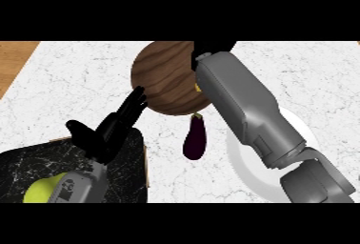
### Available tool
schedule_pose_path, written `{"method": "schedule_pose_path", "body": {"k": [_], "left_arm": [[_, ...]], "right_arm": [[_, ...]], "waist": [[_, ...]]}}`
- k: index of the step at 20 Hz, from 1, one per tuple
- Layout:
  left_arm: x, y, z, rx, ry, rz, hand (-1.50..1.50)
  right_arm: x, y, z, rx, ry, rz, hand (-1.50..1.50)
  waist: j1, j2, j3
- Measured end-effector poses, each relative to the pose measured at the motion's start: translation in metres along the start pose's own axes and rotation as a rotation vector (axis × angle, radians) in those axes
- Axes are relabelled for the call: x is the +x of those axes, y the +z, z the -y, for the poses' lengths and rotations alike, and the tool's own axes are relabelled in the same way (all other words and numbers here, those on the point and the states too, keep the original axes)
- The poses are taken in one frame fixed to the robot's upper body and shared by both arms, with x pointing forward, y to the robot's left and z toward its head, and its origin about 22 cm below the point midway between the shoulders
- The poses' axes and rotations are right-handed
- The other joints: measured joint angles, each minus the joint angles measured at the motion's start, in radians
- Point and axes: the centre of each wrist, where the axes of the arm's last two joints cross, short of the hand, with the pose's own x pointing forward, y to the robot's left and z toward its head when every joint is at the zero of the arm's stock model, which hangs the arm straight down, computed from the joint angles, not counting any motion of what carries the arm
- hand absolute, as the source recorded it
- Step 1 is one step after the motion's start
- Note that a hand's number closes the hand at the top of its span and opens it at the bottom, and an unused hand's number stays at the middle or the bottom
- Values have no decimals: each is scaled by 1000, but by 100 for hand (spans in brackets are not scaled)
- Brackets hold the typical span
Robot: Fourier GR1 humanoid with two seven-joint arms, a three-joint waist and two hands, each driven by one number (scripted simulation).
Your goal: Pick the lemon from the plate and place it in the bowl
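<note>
A round wooden plate [163, 76] lies at the back centre of the counter. My right forearm [243, 105] stretches across its right side, and my right hand [213, 46] shows only as a black shape over the plate's far rim, cut off at the picture's top. A small yellow sliver, likely the lemon [198, 87], peeks out beside the forearm at the plate's right edge; the rest is hidden. A white bowl [243, 167] sits at the right, half covered by the forearm. My left hand [112, 129] rests open at the lower left, fingers up.
A dark purple eggplant [195, 139] lies between the plate and the bowl. A black marble board [126, 181] fills the lower left corner, with a yellow-green fruit [38, 193] on it beside my left forearm. The wooden floor edge [14, 57] shows at the top left.
</note>
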Motion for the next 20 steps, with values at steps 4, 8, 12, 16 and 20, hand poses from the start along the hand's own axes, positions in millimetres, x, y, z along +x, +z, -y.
{"method": "schedule_pose_path", "body": {"k": [4, 8, 12, 16, 20], "left_arm": [[0, 0, -1, -6, 3, 2, 0], [3, -1, -2, 6, 1, -2, 0], [0, 1, -3, 6, 4, -8, 0], [-4, 2, 0, 10, 8, -18, 0], [-9, 3, -1, 21, 17, -30, 0]], "right_arm": [[-10, -6, -13, 6, -129, 2, -150], [-12, -6, -13, -61, -343, 8, -150], [-7, 0, 4, -207, -594, 75, -150], [-9, 13, 4, -314, -773, 159, -150], [-6, 40, 4, -366, -895, 260, -150]], "waist": [[2, 2, 1], [-4, -2, 2], [-12, -11, 3], [-11, -20, 2], [-21, -32, 1]]}}
